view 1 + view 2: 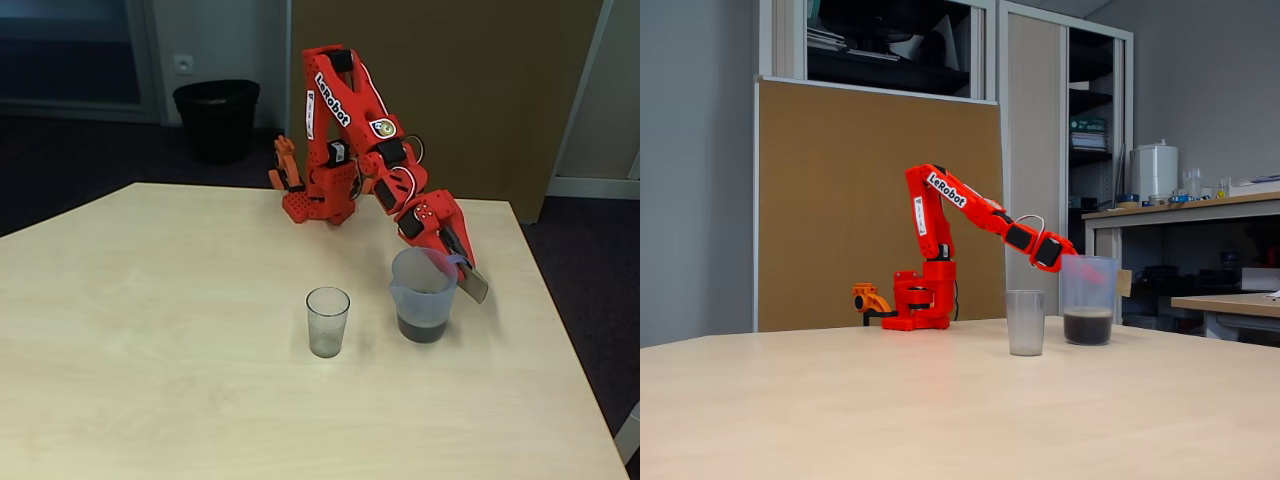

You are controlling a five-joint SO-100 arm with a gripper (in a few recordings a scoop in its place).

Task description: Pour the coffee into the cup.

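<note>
A small clear cup point(328, 322) point(1025, 322) stands upright and empty near the middle of the table. Beside it, to the right in both fixed views, stands a larger translucent jug point(424, 285) point(1087, 290) with dark coffee point(422, 328) point(1087, 327) in its bottom third. The jug looks to rest on the table, upright. My red gripper point(462, 265) reaches down at the jug's far right side, its fingers closed on the flat handle point(474, 285). In a fixed view the gripper point(1080, 262) shows red through the jug's wall.
The light wooden table point(150, 350) has wide free room left of and in front of the cup. The arm's base point(320, 200) sits at the far edge. A black bin point(216, 118) stands on the floor behind. The table's right edge runs near the jug.
</note>
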